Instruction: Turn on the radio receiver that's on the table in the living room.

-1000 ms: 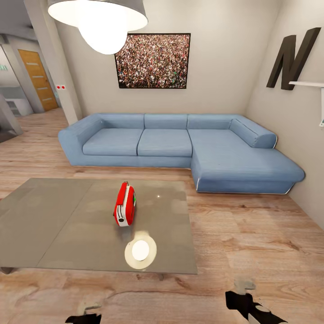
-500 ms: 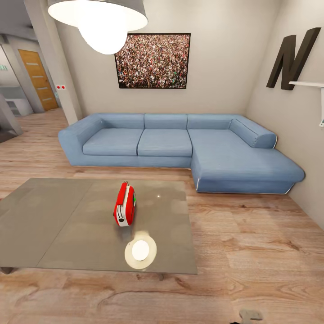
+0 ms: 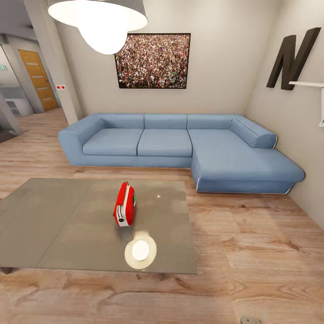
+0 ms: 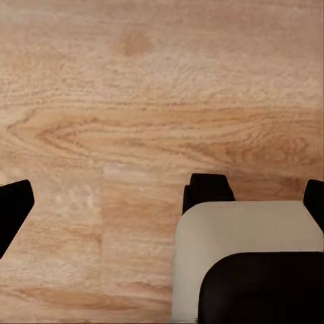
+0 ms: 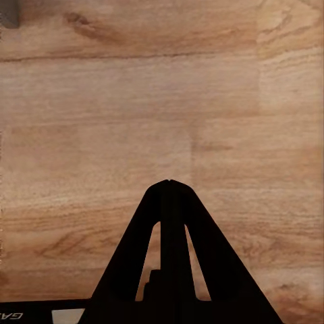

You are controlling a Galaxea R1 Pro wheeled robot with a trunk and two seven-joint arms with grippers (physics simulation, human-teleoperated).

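We're looking into the living room (image 3: pixel 216 103), beige walls all round, light wood floor (image 3: pixel 252 243) running right up under the camera. Biggest thing in play is the blue L-shaped sofa (image 3: pixel 180 144), backed against the far wall, its chaise end reaching out along the right-hand wall. In front of the sofa sits the table (image 3: pixel 58 225), low, glossy, grey, its left end cut off by the frame edge. Above the sofa hangs the framed crowd picture (image 3: pixel 153 60); to the right of it, on the side wall, the big dark letter N (image 3: pixel 292 53), and just beside that a white shelf (image 3: pixel 308 83), only partly in frame. A pendant lamp (image 3: pixel 101 20) hangs well above the table, top cropped, and its bright round reflection (image 3: pixel 140 251) glows on the tabletop. Off beyond the sofa's left arm, a wooden door (image 3: pixel 38 78). And there's the radio receiver (image 3: pixel 124 204), standing upright on the table, right of centre, just behind that reflection, seen edge-on, so the dial is hard to make out. Down at the wrists: the right gripper (image 5: pixel 169 183) has its dark fingers pressed together tip to tip over bare floorboards. The left gripper (image 4: pixel 165 192) hangs over floor too, fingers spread wide, one cropped at each side.
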